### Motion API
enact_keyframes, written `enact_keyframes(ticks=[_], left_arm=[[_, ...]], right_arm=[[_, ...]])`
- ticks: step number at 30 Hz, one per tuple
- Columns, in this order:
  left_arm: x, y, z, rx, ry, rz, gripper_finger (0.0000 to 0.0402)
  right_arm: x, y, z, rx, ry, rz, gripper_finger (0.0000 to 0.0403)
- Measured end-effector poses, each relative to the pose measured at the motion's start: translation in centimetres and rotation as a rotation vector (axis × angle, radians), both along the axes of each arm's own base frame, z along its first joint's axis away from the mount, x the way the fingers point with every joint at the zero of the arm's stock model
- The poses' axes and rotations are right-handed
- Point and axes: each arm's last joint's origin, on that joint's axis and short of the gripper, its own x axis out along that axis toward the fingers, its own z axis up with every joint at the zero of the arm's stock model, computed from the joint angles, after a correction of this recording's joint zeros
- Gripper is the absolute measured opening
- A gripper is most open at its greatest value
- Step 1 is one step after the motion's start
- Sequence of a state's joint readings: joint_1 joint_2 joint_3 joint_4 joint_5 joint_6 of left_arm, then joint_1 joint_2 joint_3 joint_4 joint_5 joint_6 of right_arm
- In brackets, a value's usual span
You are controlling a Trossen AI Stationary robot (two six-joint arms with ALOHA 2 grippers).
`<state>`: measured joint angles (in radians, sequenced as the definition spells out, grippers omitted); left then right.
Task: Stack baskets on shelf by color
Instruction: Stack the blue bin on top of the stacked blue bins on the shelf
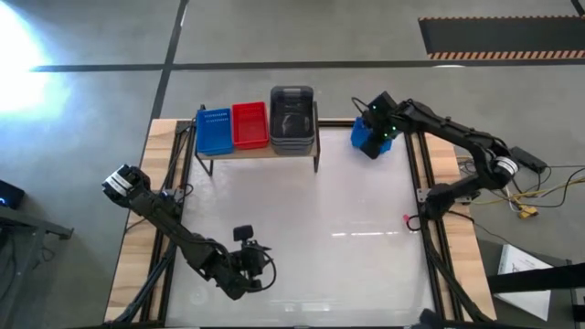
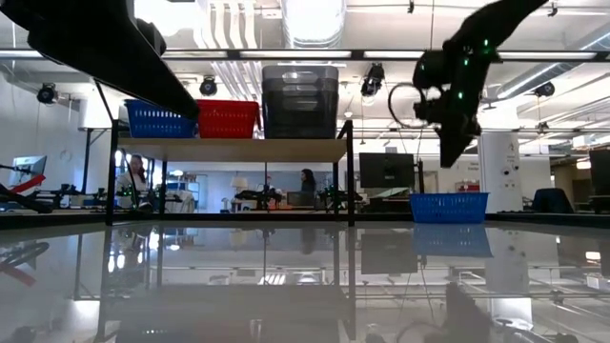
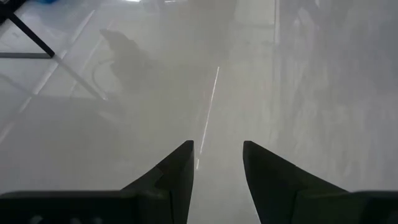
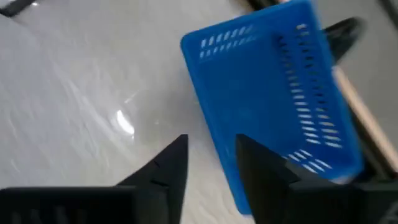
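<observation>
On the shelf at the table's far side stand, from left to right, a blue basket, a red basket and a taller stack of grey baskets. Another blue basket rests on its bottom on the table near the far right edge. My right gripper hovers open just above that basket, over its left rim, touching nothing. My left gripper is open over bare table near the near edge.
The shelf's black legs stand on the glossy white table. Black rails run along the table's left and right wooden edges. Cables lie beyond the right edge. People sit in the room behind the table.
</observation>
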<state>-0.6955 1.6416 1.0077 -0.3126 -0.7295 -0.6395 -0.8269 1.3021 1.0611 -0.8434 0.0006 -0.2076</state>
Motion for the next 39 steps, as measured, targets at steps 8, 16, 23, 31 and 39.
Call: enact_keyframes(ticks=[8,16,23,31,39], left_arm=[[0.2,0.2,0.0,0.003,-0.004,0.012,0.0123],[0.3,0.2,0.1,-0.007,-0.016,0.012,0.0123],[0.3,0.2,0.1,-0.009,-0.016,0.013,0.0123],[0.3,0.1,0.1,-0.011,-0.018,0.013,0.0123],[0.5,-0.3,0.8,-0.035,-0.002,-0.044,0.0123]], right_arm=[[1.4,-1.4,-3.7,0.057,-0.038,0.065,0.02],[2.6,-2.7,-5.9,0.102,0.019,0.101,0.0176],[3.2,-2.1,-7.1,0.131,0.055,0.149,0.0053],[4.4,4.3,-6.3,0.123,0.041,0.297,0.0011],[5.4,14.8,-6.0,0.155,0.019,0.525,0.001]])
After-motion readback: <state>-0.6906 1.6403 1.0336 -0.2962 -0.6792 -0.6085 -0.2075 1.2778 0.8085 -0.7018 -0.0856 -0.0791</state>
